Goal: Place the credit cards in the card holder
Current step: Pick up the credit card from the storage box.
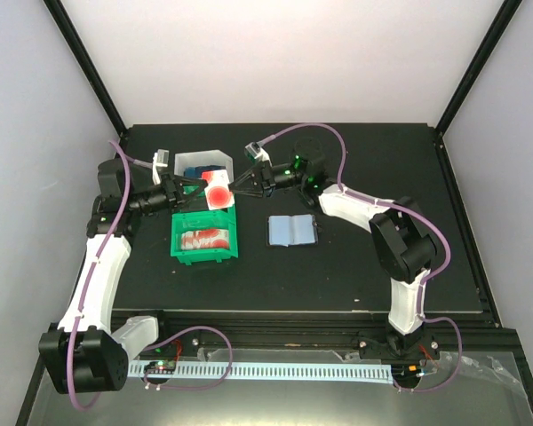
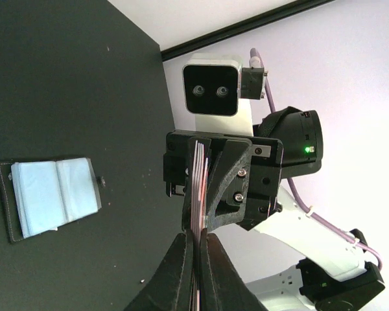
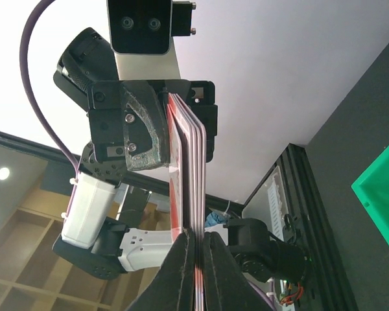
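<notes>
A thin stack of red-and-white plastic credit cards, likely light, stiff and slick and best pinched at its edges, hangs over the green plastic tray, clamped between the left gripper and the right gripper, left of the open black-and-blue folding card holder.

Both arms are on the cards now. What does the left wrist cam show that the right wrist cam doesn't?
Only the left wrist view shows the card holder, lying open with its light blue inside up. Only the right wrist view shows a corner of the green tray. Both show the red cards edge-on, pinched at once by the left gripper and the right gripper.
</notes>
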